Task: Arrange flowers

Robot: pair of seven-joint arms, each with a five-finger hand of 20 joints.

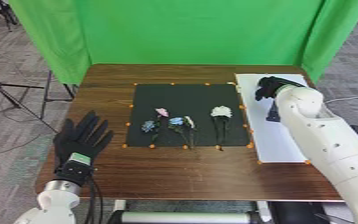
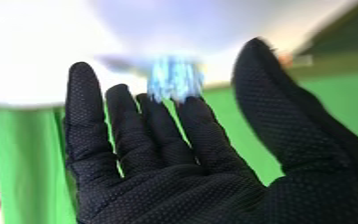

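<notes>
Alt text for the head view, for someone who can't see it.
Robot's right hand is over a white sheet, near a dark object. Pink, blue and white flowers lie on a black mat on a brown table. Left hand open at left; green curtain behind.

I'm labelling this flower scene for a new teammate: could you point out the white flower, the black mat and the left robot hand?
White flower [image 1: 222,111]: head view, on its bloom.
Black mat [image 1: 191,96]: head view, on its bare surface.
Left robot hand [image 1: 79,144]: head view, on its gloved palm.
</notes>
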